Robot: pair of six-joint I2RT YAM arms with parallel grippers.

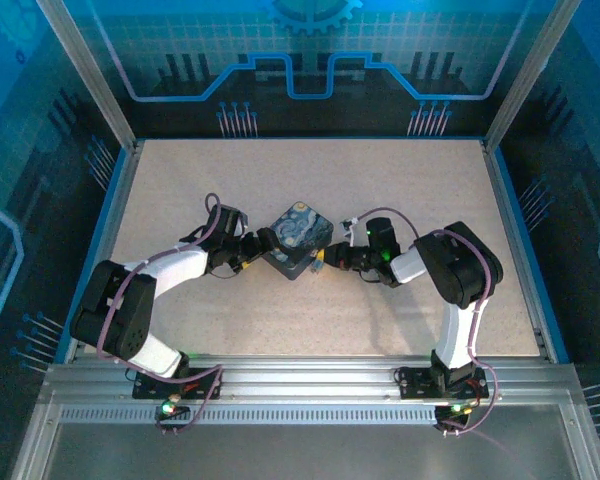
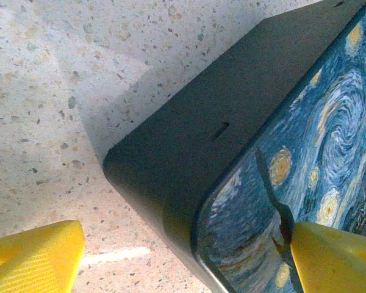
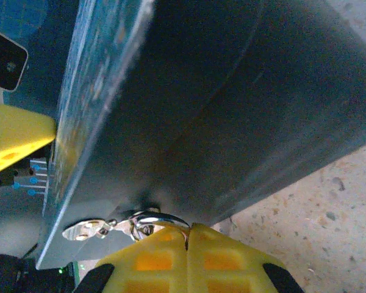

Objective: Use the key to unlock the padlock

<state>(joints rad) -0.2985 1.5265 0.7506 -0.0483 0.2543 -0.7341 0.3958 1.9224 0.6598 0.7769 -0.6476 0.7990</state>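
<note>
At the middle of the bench [image 1: 180, 180], the dark-blue starry tin [image 1: 300, 235] sits with an arm on either side. The left end effector [image 1: 263, 241] is spread wide across the tin's corner: one yellow finger [image 2: 30, 259] stands clear of the dark wall with bench showing between, the other lies over the printed face. The right end effector [image 3: 187, 244] has its fingers pressed together, tips right against the padlock [image 3: 140, 223] — a tiny silvery loop and tab at the tin's lower edge — and whether anything is pinched between them I cannot tell
</note>
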